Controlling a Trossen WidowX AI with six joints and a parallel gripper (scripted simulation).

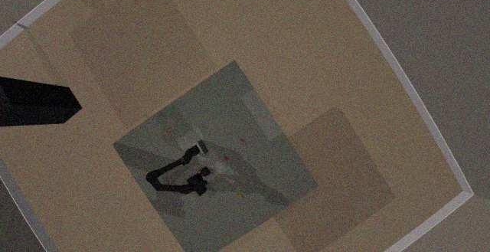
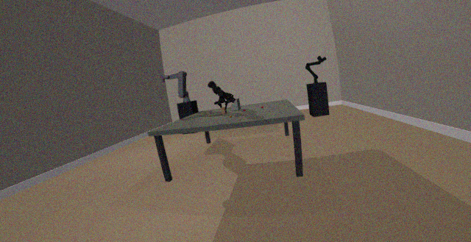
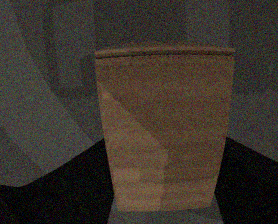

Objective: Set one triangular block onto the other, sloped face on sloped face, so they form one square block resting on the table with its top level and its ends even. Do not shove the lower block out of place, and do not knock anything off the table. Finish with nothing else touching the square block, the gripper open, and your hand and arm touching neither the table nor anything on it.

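Note:
A wooden block (image 3: pixel 165 115) fills the space between the dark fingers in the wrist view; its sloped face cannot be made out. My gripper (image 3: pixel 162 139) (image 2: pixel 225 108) is shut on this block, low over the table (image 1: pixel 237 80) (image 2: pixel 272 115). A thin wooden strip (image 3: pixel 165 49) shows just past the held block's far edge, apparently part of the other triangular block, which is otherwise hidden behind the held one. Whether the two blocks touch, and whether their ends are even, cannot be told. In the top and exterior views the blocks are too small and dark to tell apart.
Small red dots (image 1: pixel 242 140) (image 2: pixel 262 107) and an orange dot (image 1: pixel 240 196) (image 2: pixel 230 116) lie on the table. An upright grey piece (image 1: pixel 202 146) (image 2: pixel 238 104) stands near the arm. Other arms on dark pedestals (image 2: pixel 317 98) (image 2: pixel 188 107) stand beyond the table.

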